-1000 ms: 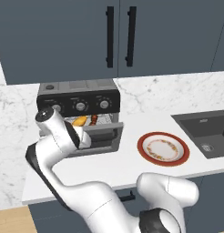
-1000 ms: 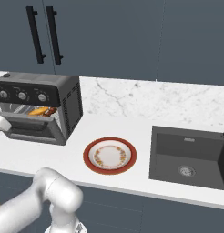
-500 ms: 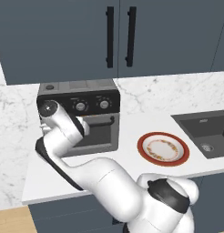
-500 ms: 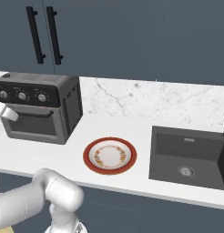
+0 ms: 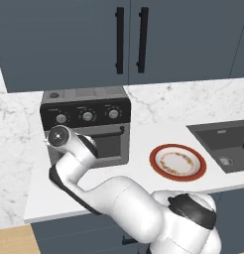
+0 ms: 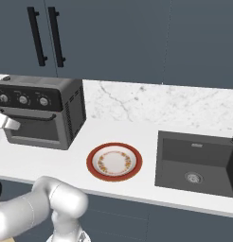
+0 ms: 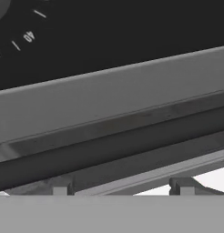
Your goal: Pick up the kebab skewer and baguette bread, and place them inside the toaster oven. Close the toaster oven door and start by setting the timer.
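The toaster oven (image 5: 101,103) stands on the counter with its door (image 5: 111,146) shut. The kebab skewer and baguette bread are out of view. My wrist (image 5: 59,138) hovers in front of the oven's left side, just under the left knob (image 5: 61,118), and hides the fingers. A bit of my gripper (image 6: 5,124) pokes in at the left edge against the door (image 6: 40,130). Close up, the hand view shows the black knob panel (image 7: 132,27) with dial marks, the grey door frame (image 7: 114,95) and the dark bar handle (image 7: 109,145).
A red-rimmed plate (image 5: 154,158) lies on the white counter right of the oven, also seen from the other side (image 6: 92,161). A dark sink (image 5: 223,141) is set into the counter further right. Dark cabinets with black handles (image 5: 130,39) hang above.
The oven door, partly open a second ago with food visible inside, now stands shut. My hand has risen from the door's edge to just below the knob panel.
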